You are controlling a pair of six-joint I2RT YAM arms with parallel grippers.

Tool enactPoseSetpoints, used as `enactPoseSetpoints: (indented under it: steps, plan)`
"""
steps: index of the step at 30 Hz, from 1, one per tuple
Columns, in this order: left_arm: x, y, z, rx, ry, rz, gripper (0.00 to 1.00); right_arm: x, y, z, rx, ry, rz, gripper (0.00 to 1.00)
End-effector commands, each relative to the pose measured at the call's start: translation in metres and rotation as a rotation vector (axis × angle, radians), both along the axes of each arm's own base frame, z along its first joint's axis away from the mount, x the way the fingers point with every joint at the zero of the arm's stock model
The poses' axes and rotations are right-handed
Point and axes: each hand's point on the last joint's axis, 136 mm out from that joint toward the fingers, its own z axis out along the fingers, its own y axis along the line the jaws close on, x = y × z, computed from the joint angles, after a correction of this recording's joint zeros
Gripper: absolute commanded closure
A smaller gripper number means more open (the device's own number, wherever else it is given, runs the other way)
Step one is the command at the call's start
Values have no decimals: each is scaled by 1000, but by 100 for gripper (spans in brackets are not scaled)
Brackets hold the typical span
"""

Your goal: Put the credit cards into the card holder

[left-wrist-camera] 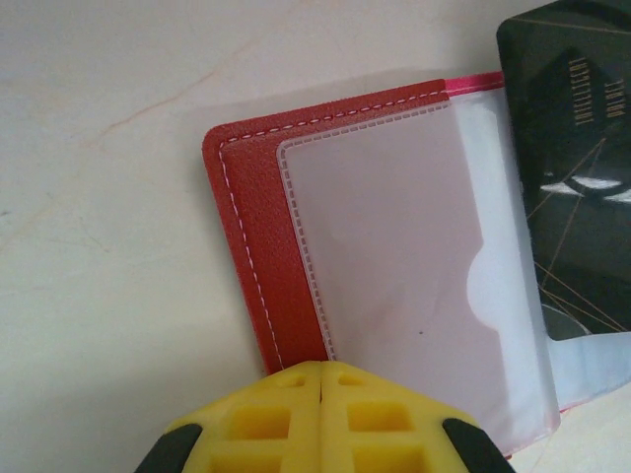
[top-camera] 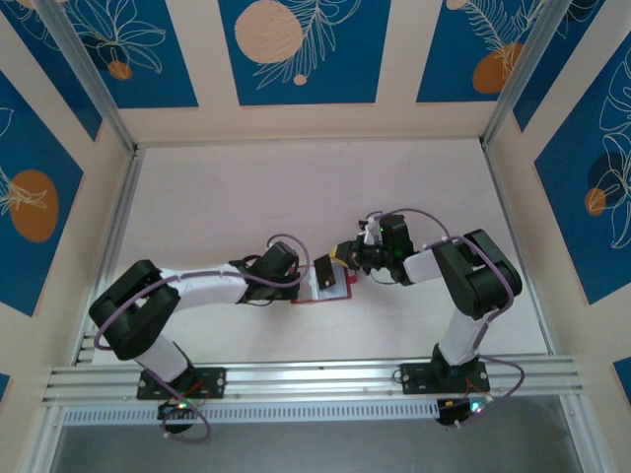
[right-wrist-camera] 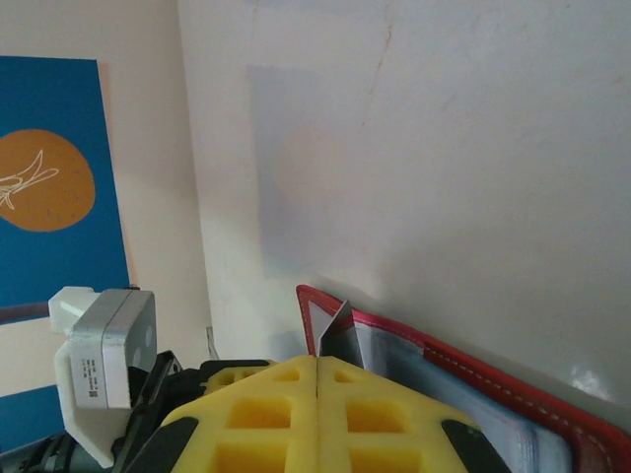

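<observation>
The card holder [left-wrist-camera: 266,266] lies open on the table, red with a pale clear sleeve [left-wrist-camera: 394,276] facing up. My left gripper [left-wrist-camera: 322,367] is shut, its yellow tips pressed on the holder's near edge where red cover meets sleeve. A dark credit card [left-wrist-camera: 572,177] hangs over the holder's right side. My right gripper [right-wrist-camera: 316,360] is shut on that card [right-wrist-camera: 337,330], whose corner pokes out between the fingertips above the holder [right-wrist-camera: 513,379]. From above, the left gripper [top-camera: 299,279] and right gripper [top-camera: 340,258] meet over the holder [top-camera: 325,294], the card [top-camera: 326,272] tilted between them.
The pale table [top-camera: 296,197] is boxed in by walls with blue patterned panels [top-camera: 296,49]. An aluminium rail [top-camera: 315,379] runs along the near edge by the arm bases. The left arm's wrist block [right-wrist-camera: 99,370] sits close beside the right fingers.
</observation>
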Motion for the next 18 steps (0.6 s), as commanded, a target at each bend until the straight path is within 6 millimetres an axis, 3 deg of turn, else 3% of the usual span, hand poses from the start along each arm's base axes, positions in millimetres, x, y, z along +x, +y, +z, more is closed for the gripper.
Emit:
enactPoseSetpoints:
  steps: [1, 18]
  plan:
    - [-22, 2, -29, 54, 87, -49, 100, -6, 4, -4, 52, 37, 23, 100]
    - [-22, 1, -29, 51, 86, -51, 100, -15, 2, -19, -9, 51, 17, 100]
